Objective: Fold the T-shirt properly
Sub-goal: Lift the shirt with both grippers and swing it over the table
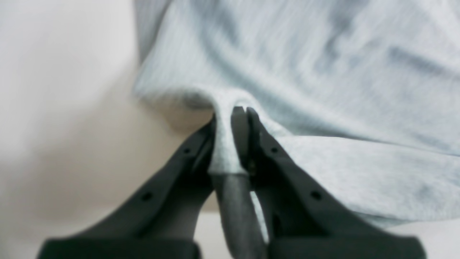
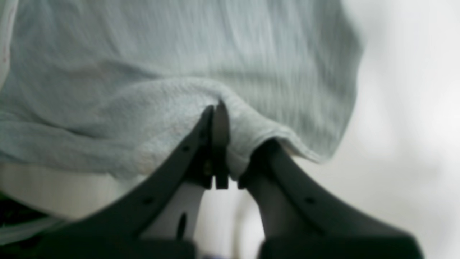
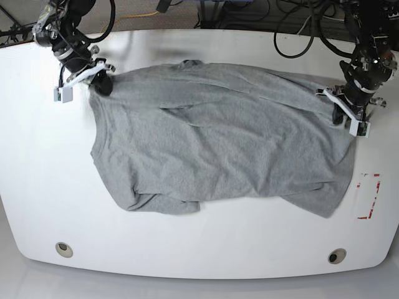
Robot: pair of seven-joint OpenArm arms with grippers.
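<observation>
Rumpled heather-grey T-shirt [image 3: 218, 143], hem corners bunched

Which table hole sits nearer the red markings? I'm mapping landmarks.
The hole at the front edge below the left gripper; the red markings lie just above it.
</observation>
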